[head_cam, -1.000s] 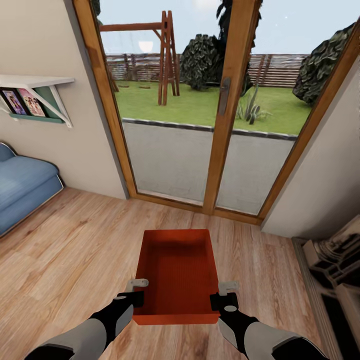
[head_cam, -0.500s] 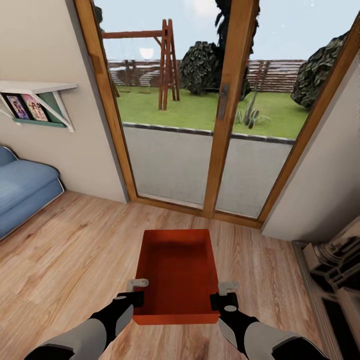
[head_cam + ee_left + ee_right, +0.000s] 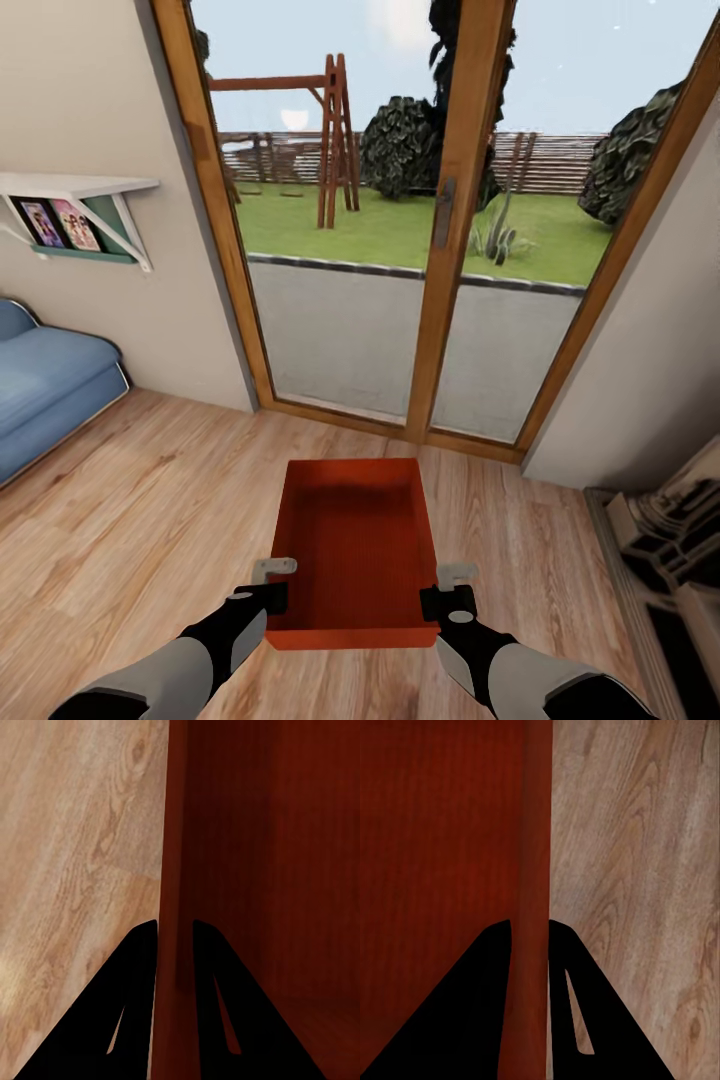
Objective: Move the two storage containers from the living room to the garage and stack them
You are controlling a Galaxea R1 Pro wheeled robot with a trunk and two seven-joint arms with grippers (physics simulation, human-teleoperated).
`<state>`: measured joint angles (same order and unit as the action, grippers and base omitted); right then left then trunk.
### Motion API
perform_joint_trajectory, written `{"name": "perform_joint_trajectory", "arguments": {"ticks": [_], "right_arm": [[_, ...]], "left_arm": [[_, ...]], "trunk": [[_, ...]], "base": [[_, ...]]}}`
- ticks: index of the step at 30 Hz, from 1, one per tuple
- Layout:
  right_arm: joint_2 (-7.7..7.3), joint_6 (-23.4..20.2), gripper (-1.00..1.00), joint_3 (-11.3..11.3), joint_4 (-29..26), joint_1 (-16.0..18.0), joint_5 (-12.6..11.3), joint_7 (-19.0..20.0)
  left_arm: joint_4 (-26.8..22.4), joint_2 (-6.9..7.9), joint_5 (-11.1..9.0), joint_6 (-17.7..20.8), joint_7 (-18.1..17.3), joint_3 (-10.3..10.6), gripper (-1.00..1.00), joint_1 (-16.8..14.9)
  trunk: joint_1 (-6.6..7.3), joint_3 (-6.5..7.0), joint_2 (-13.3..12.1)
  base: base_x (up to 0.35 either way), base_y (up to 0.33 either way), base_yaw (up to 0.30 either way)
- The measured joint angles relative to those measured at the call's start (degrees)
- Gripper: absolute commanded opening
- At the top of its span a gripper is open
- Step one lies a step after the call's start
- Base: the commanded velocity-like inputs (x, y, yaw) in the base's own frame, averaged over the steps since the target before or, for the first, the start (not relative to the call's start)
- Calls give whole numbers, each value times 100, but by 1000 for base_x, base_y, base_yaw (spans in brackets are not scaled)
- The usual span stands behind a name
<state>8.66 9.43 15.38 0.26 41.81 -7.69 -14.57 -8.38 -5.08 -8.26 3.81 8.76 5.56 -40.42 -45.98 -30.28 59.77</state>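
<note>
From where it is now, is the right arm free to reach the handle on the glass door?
Probably not. The right gripper is shut on the container's side wall, as is the left gripper, and the door handle looks far ahead, well above both.

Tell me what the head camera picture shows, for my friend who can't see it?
Two robot arms hold a red-orange storage container by its side walls, left gripper and right gripper, above a light wood floor. Ahead, glass doors show a garden; a blue sofa sits left.
</note>
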Motion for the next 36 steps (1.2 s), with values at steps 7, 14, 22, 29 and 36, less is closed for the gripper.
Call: {"name": "perform_joint_trajectory", "arguments": {"ticks": [7,14,22,29,36], "right_arm": [[0,0,-100,5,1,0,-3,1],[0,0,-100,-2,-1,-2,3,-1],[0,0,-100,4,0,0,-2,0],[0,0,-100,-1,-6,0,20,-7],[0,0,-100,8,-3,0,13,-6]], "left_arm": [[1,0,-5,-3,0,1,-100,3],[3,0,-10,-3,1,8,-100,1],[2,0,-7,-3,1,3,-100,1],[8,1,-22,-24,-2,7,-100,2],[13,0,-18,-29,-3,0,-100,4]], "trunk": [[0,64,0],[0,129,0],[0,202,0],[0,267,0],[0,331,0]], "base": [[0,0,0],[0,0,0],[0,0,0],[0,0,0],[0,0,0]]}}
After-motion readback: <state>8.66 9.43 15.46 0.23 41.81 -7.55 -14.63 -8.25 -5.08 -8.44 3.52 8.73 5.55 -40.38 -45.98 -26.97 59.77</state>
